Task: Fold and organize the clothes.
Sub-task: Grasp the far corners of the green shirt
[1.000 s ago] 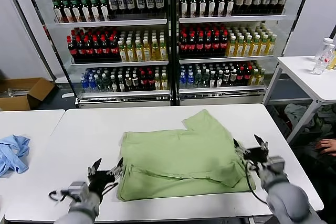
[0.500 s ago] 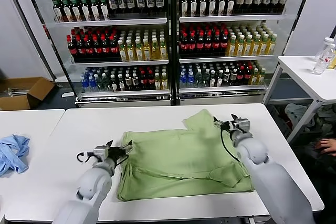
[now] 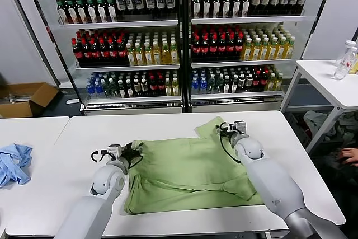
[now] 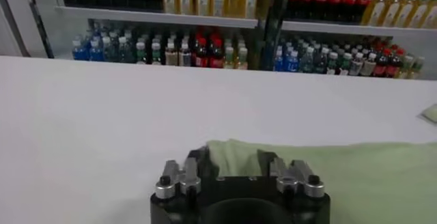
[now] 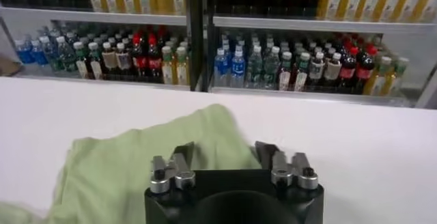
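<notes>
The light green polo shirt (image 3: 190, 169) lies partly folded on the white table (image 3: 84, 132), with one sleeve (image 3: 215, 130) sticking out toward the far side. My left gripper (image 3: 132, 153) is open at the shirt's far left corner. In the left wrist view the shirt's corner (image 4: 235, 156) lies between the spread fingers of the left gripper (image 4: 234, 161). My right gripper (image 3: 224, 129) is open, low over the far sleeve. In the right wrist view the sleeve (image 5: 212, 133) lies between and beyond its fingers (image 5: 225, 154). Collar, placket and mark are hidden.
A light blue garment (image 3: 14, 163) lies on the neighbouring table at the left. Shelves of bottles (image 3: 179, 37) stand behind the table. A small white table (image 3: 330, 82) with a bottle stands at the right, and a person's hand (image 3: 348, 155) shows at the right edge.
Both arms have moved from the near table edge toward the far side. The left gripper reached the shirt's far left corner, the right gripper the far sleeve.
</notes>
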Robot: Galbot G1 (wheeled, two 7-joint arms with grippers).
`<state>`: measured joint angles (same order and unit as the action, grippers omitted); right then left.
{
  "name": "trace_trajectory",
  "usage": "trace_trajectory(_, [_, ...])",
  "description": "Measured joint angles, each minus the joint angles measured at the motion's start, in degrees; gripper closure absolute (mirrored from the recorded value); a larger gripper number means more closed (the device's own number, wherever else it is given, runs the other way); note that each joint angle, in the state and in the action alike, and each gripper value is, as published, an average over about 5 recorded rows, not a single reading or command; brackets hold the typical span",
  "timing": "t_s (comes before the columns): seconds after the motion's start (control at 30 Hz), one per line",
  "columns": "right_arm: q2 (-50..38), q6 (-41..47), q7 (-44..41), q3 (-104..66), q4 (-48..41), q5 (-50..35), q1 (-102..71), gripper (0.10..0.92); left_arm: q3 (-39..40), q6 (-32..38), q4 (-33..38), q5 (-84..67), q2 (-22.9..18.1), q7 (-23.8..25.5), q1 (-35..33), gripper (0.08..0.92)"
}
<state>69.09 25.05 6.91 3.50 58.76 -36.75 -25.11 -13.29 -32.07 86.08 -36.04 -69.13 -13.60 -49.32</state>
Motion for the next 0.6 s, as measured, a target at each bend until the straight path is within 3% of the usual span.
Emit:
trace_trajectory(0.37, [-1.8,-1.6,0.4,-0.2,3.2,-1.5,-1.5,0.881,-1.3,0.8,2.1,-3.6,1.2,1.7,-1.9,0.890])
trace_trajectory(0.6, [-4.6,-3.9,1.9,-3.0,12.2,-2.6,-6.1,0.919,-3.6,1.9,7.2,-5.7,2.6,2.0,-5.1,0.913])
